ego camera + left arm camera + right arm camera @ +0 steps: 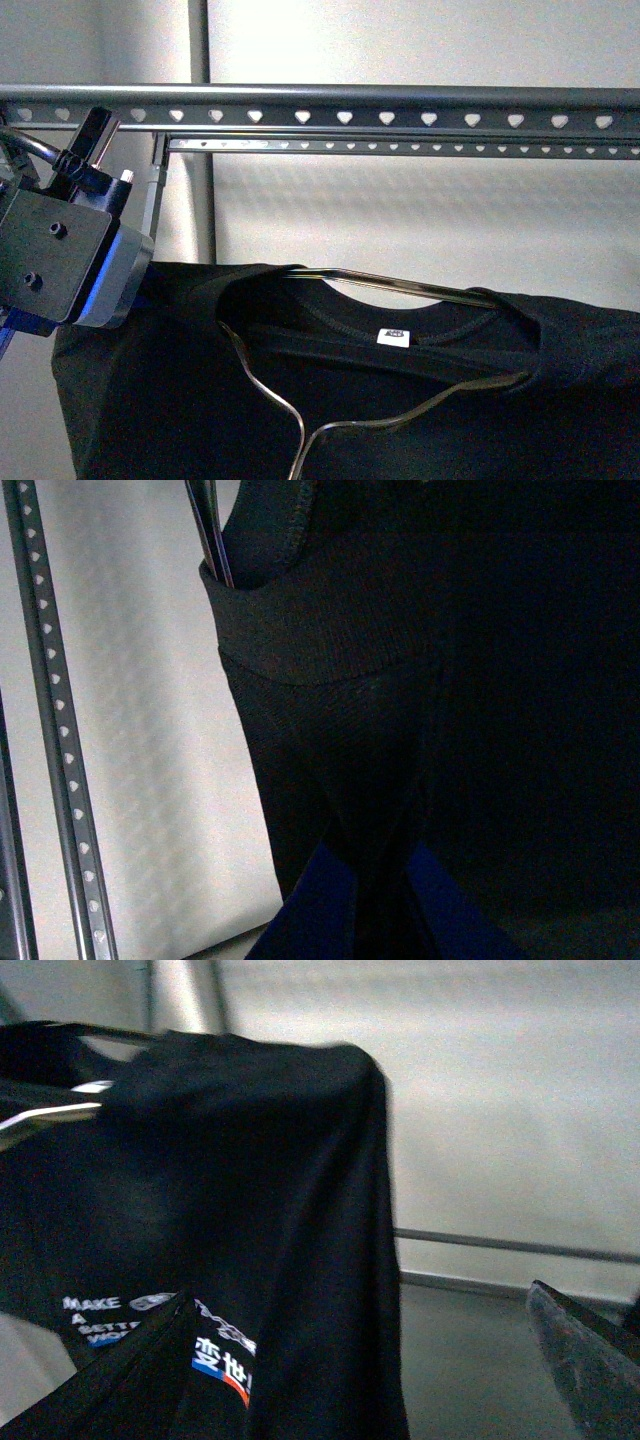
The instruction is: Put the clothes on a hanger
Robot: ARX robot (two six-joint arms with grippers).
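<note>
Your shirt (300, 400) hangs on a wire hanger (400, 285) under the rack (340, 97), with shoulders parallel to the rails and collar up. The left gripper (385, 875) jaws pinch its shoulder. The right gripper (360, 1290) jaws stand apart.

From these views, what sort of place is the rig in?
Probably an indoor laundry-drying corner, or a test bay staged as one. Cues: a grey metal rack with heart-punched rails, a black T-shirt on a wire hanger below it, and a plain white wall behind.
</note>
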